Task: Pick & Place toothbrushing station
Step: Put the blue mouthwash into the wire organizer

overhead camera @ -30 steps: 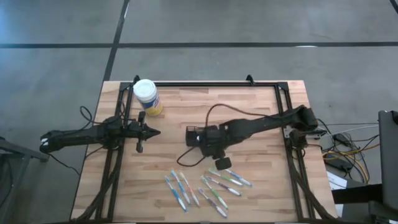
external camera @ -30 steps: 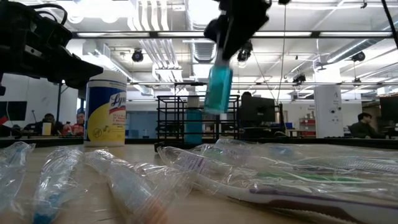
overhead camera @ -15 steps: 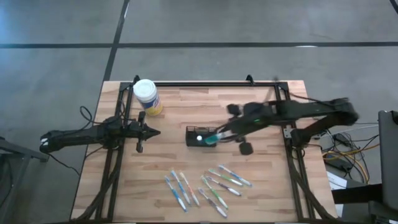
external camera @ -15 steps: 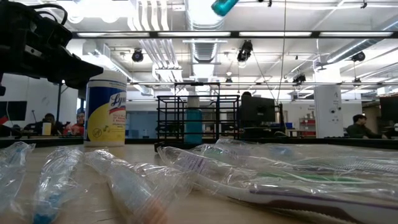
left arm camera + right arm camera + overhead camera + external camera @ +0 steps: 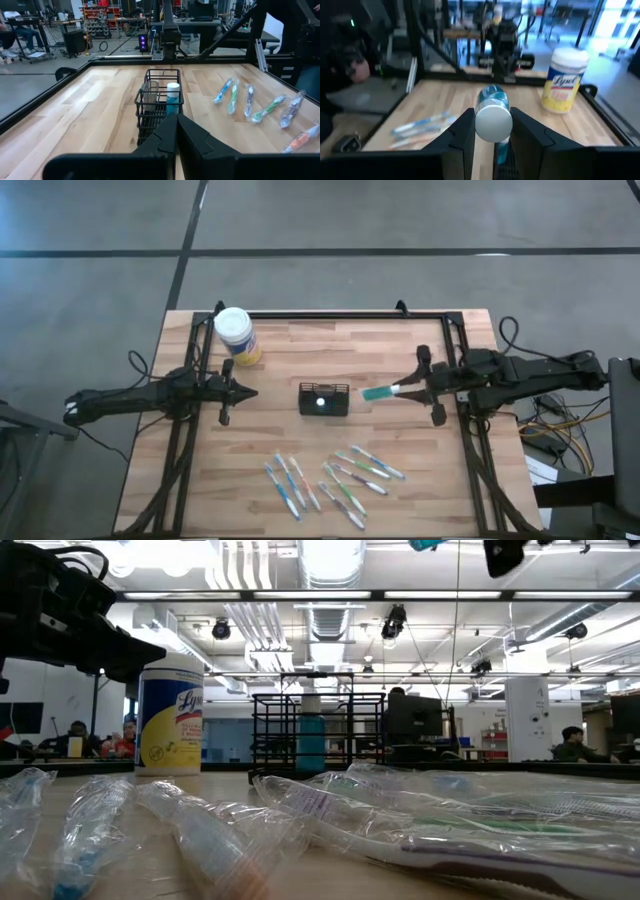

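The toothbrushing station (image 5: 324,399), a small black mesh box with compartments, stands upright at frame centre, a white-capped tube inside.

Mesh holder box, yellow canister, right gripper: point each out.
Mesh holder box (image 5: 324,399): high view, top rim.
Yellow canister (image 5: 232,325): high view, white lid.
Right gripper (image 5: 413,388): high view, between fingertips, gripping a teal tube.

High view: overhead, straight down, far enough to take in the whole table (image 5: 300,370). Low view: at tabletop level, very close to wrapped toothbrushes (image 5: 330,815), facing 12 o'clock toward the mesh holder (image 5: 315,730) and room. Left wrist view: low over the table, facing 3 o'clock at the holder. Right wrist view: facing 9 o'clock toward the yellow canister (image 5: 563,80). All four share holder or canister.
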Controlling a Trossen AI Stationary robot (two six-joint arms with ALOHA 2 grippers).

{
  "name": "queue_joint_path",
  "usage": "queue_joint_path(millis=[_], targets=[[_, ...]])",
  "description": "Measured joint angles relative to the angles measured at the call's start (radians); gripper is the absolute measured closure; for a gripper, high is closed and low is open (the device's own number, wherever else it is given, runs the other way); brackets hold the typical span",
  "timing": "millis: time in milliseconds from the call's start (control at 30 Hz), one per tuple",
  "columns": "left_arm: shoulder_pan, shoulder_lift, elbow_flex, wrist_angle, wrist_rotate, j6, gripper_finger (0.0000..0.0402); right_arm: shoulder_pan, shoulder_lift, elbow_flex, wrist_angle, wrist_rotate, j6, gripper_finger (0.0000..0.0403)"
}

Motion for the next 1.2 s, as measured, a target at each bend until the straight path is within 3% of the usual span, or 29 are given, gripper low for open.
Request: queue_joint_path(millis=[267,533,1200], targets=[[0.0,0.0,0.0,0.001,0.0,-0.001,0.039,0.0,-0.142,-0.237,0.207,0.001,0.037,0.0312],[0.0,0.0,0.0,0.001,0.0,-0.003,0.039,0.0,-0.185,-0.39,0.397,0.004,0.065,0.0312],[0.0,0.0,0.0,-0.002,-0.032,0.026,0.039,0.0,-0.183,-0.418,0.418,0.042,0.071,0.0312]])
